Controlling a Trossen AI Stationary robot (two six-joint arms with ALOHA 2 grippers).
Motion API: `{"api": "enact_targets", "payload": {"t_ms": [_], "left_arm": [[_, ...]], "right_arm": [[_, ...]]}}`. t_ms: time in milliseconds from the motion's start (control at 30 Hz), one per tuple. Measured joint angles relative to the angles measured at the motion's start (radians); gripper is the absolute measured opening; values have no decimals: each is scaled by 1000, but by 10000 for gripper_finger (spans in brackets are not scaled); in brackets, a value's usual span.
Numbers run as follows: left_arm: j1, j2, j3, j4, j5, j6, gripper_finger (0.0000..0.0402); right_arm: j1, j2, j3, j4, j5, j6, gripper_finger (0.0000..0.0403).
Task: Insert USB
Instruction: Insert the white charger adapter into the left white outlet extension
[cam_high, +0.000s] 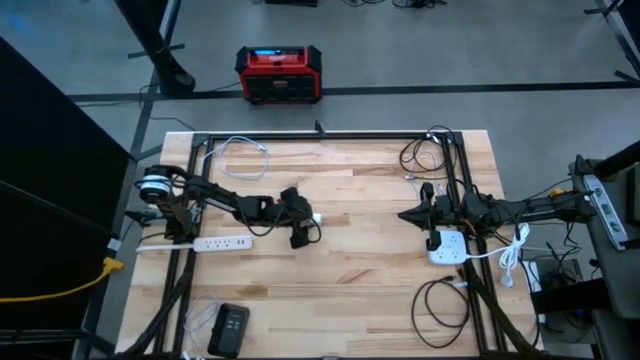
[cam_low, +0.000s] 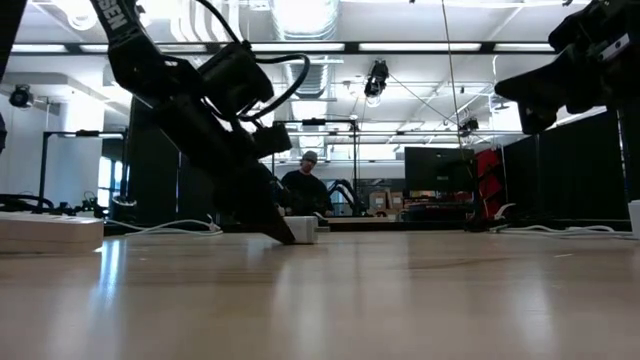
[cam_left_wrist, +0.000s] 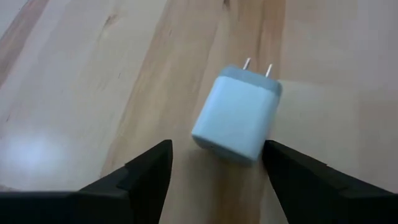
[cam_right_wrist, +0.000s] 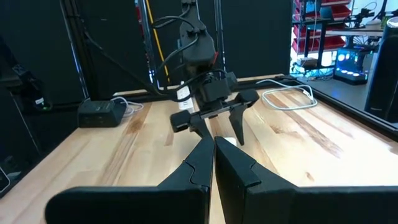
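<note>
You have a light butcher-block wooden table (cam_high: 350, 260) standing on a grey concrete floor (cam_high: 420, 50). A red-and-black boxy unit (cam_high: 279, 74) sits on that floor beyond the table's far edge. At table height you see long ceiling strip lights (cam_low: 420, 47), a seated person (cam_low: 306, 185), and red shelving (cam_right_wrist: 320, 25) with blue-lit equipment.

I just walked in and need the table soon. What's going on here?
The left gripper is down at the middle of the wooden table, fingers open on either side of a small white plug-in charger lying flat, not yet gripped. The right gripper waits shut over the table's right side, above a white power adapter. A white power strip lies at left.
</note>
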Motion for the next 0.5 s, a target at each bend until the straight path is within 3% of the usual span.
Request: {"api": "enact_targets", "payload": {"t_ms": [500], "left_arm": [[-2,0,0,57,86,-1,192]], "right_arm": [[0,1,0,1,1,-2,0]]}}
